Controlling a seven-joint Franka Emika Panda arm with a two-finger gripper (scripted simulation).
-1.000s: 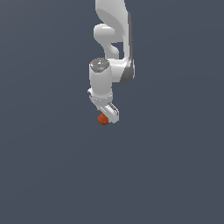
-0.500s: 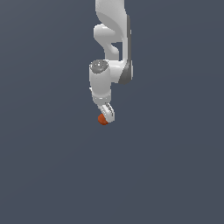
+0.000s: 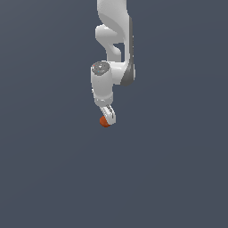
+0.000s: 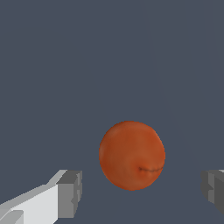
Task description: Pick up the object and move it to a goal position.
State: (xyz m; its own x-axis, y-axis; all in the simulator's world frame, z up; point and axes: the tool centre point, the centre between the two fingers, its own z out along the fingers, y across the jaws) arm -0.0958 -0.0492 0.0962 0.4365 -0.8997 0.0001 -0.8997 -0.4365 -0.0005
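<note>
The object, a small orange-red ball [image 3: 103,122], sits on the dark grey ground just below the white arm. My gripper [image 3: 108,116] points down right over it. In the wrist view the ball [image 4: 131,155] lies between my two fingertips [image 4: 70,192], with a clear gap on each side. The gripper [image 4: 141,192] is open and is not touching the ball. In the exterior view the fingers partly cover the ball's upper right side.
A plain dark grey surface [image 3: 53,178] fills the scene around the arm. The white arm links [image 3: 113,40] rise above the gripper to the frame's top edge.
The gripper has turned slightly above the ball. The ball has stayed in the same place.
</note>
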